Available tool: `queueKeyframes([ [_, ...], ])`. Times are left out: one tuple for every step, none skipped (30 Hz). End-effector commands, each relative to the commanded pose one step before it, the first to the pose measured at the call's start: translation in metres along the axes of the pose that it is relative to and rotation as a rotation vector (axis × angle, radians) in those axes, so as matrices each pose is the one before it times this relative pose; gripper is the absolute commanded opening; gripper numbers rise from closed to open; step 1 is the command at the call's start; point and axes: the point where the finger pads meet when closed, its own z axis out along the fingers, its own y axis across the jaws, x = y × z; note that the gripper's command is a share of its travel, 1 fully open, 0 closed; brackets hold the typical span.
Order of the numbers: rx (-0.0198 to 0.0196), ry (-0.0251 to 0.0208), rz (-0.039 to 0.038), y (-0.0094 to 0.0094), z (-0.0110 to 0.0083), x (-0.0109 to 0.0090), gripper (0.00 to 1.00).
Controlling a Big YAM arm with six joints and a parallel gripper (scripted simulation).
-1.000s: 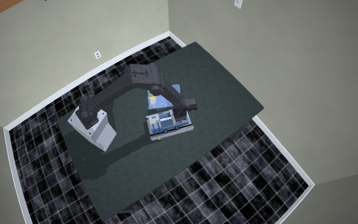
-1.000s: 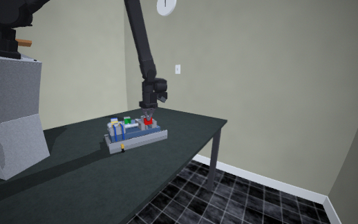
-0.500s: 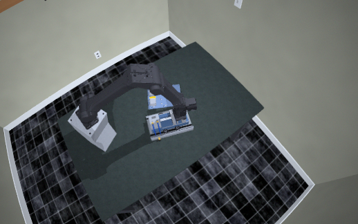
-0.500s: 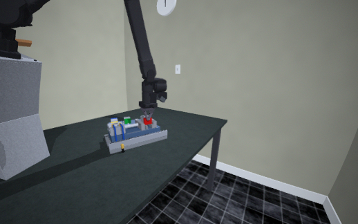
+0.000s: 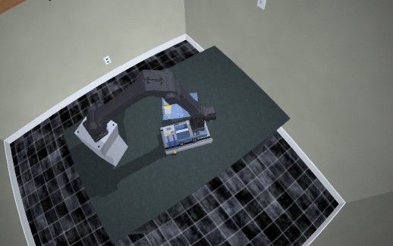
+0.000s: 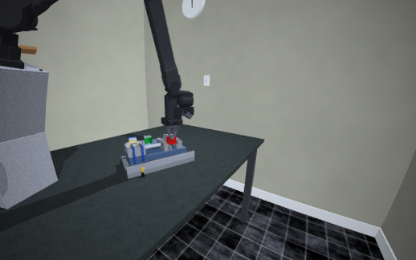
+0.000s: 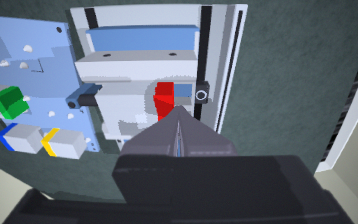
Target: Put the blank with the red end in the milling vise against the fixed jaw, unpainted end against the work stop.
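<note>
The blank with the red end (image 7: 164, 100) lies in the milling vise (image 7: 150, 80) between the jaws. Its red end points away from the short dark work stop (image 7: 82, 97). The red end also shows in the exterior view (image 6: 171, 140). My gripper (image 7: 179, 111) is shut and empty. Its closed fingertips stand right at the red end, just above the vise (image 6: 158, 154). I cannot tell whether they touch the blank. In the top view the gripper (image 5: 197, 127) hangs over the right end of the vise (image 5: 186, 136).
The light blue plate (image 7: 35, 75) lies beside the vise and holds a green-ended blank (image 7: 11, 101), a blue-ended blank (image 7: 20, 138) and a yellow-ended blank (image 7: 62, 143). Blue hoses (image 6: 136, 152) run at the vise's far end. The arm's grey pedestal (image 5: 102, 142) stands to the left.
</note>
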Motion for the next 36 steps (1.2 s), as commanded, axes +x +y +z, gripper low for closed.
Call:
queueKeyframes([
  [-0.00496, -0.02560, -0.00449, 0.01155, 0.00116, -0.01321, 0.00],
  [-0.00006, 0.00053, 0.00085, 0.00025, 0.00028, 0.00020, 0.00],
  [-0.00005, 0.00016, 0.00018, 0.00019, 0.00010, 0.00004, 0.00],
  [-0.00010, 0.00043, -0.00031, 0.00022, 0.00023, 0.00016, 0.00],
  [-0.00014, 0.00032, -0.00024, 0.00018, 0.00007, 0.00017, 0.00],
  [-0.00020, 0.00071, -0.00009, 0.00016, -0.00007, 0.00052, 0.00],
  [-0.00019, 0.00009, 0.00006, 0.00016, 0.00004, 0.00003, 0.00],
  [-0.00014, 0.00035, -0.00011, 0.00018, 0.00018, 0.00013, 0.00],
  [-0.00005, 0.00031, -0.00017, 0.00015, 0.00016, 0.00012, 0.00],
  [0.00001, 0.00021, -0.00011, 0.00012, 0.00011, 0.00007, 0.00],
  [-0.00001, -0.00007, -0.00004, 0.00008, -0.00002, -0.00005, 0.00],
  [-0.00009, 0.00022, -0.00011, 0.00012, 0.00012, 0.00008, 0.00],
  [-0.00010, -0.00005, -0.00003, 0.00008, -0.00001, -0.00003, 0.00],
  [-0.00007, -0.00004, -0.00004, 0.00007, -0.00001, -0.00003, 0.00],
  [0.00000, 0.00000, 0.00000, 0.00000, 0.00000, 0.00000, 0.00],
  [0.00000, 0.00000, 0.00000, 0.00000, 0.00000, 0.00000, 0.00],
  [-0.00004, -0.00004, -0.00060, 0.00005, -0.00001, -0.00002, 0.00],
  [0.00002, -0.00003, 0.00022, 0.00004, 0.00000, -0.00002, 0.00],
  [0.00000, -0.00002, 0.00022, 0.00003, 0.00000, -0.00002, 0.00],
  [-0.00002, -0.00002, 0.00004, 0.00003, 0.00000, -0.00001, 0.00],
  [-0.00003, -0.00002, -0.00008, 0.00003, 0.00000, -0.00001, 0.00],
  [-0.00003, -0.00001, -0.00006, 0.00002, 0.00000, -0.00001, 0.00],
  [-0.00001, -0.00001, -0.00003, 0.00001, 0.00000, -0.00001, 0.00],
  [0.00000, -0.00001, -0.00002, 0.00001, 0.00000, 0.00000, 0.00],
  [0.00000, 0.00000, -0.00002, 0.00000, 0.00000, 0.00000, 0.00],
  [0.00000, 0.00000, -0.00002, 0.00000, 0.00000, 0.00000, 0.00],
  [-0.00001, 0.00000, -0.00001, 0.00000, 0.00000, 0.00000, 0.00],
  [-0.00001, 0.00000, -0.00001, 0.00000, 0.00000, 0.00000, 0.00],
  [0.00000, 0.00000, 0.00000, 0.00000, 0.00000, 0.00000, 0.00],
  [0.00000, 0.00000, 0.00000, 0.00000, 0.00000, 0.00000, 0.00],
  [0.00000, 0.00000, 0.00000, 0.00000, 0.00000, 0.00000, 0.00],
  [0.00000, 0.00000, 0.00000, 0.00000, 0.00000, 0.00000, 0.00],
  [0.00000, 0.00000, 0.00000, 0.00000, 0.00000, 0.00000, 0.00],
  [0.00000, 0.00000, 0.00000, 0.00000, 0.00000, 0.00000, 0.00],
  [0.00000, 0.00000, 0.00000, 0.00000, 0.00000, 0.00000, 0.00],
  [0.00000, 0.00000, 0.00000, 0.00000, 0.00000, 0.00000, 0.00],
])
